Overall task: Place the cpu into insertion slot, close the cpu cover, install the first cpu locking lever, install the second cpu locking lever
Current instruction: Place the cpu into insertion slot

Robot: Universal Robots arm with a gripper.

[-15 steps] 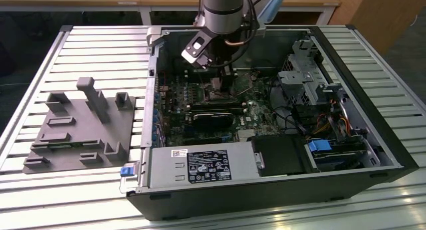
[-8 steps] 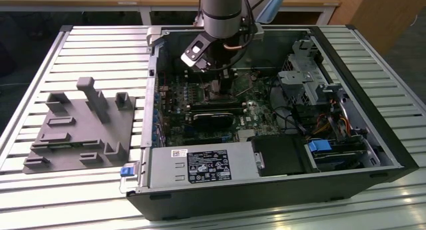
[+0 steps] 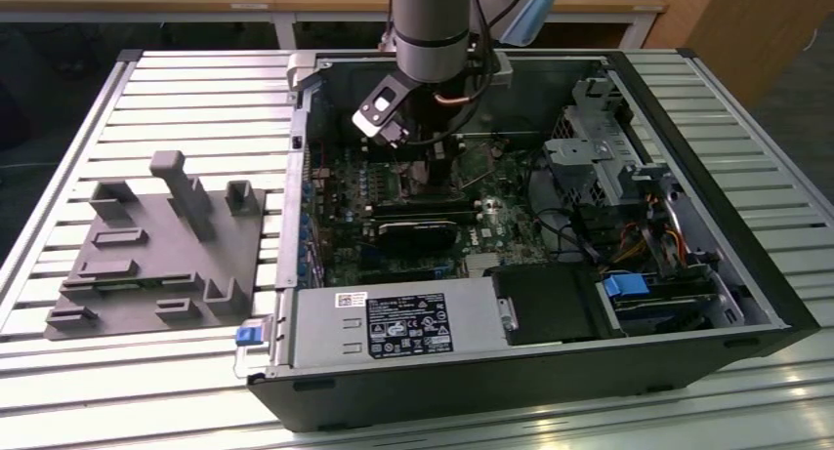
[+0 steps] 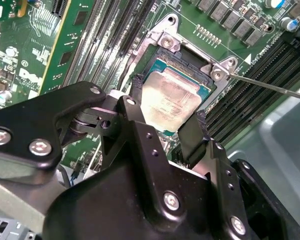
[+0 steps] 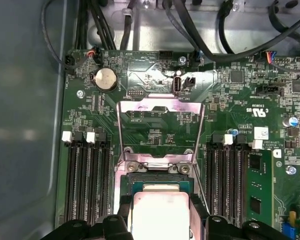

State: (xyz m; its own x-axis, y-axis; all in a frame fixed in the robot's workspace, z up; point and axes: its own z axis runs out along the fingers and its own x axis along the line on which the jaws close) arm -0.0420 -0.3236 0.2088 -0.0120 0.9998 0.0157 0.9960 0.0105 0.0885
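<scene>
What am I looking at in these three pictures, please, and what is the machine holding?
It is a robot arm reaching into an open computer case on a slatted table; a grey fixture tray lies at the exterior view's left. That view comes from a camera off the arm; the two wrist views come from cameras riding on it. Its black pincer grips the cpu, a small silvery square, at the socket. The cpu cover is swung open.

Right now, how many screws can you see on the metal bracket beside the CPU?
2. One screw sits at one end of the bracket, the other screw at the opposite end. The gripper, closed on the cpu, may hide more.
</scene>
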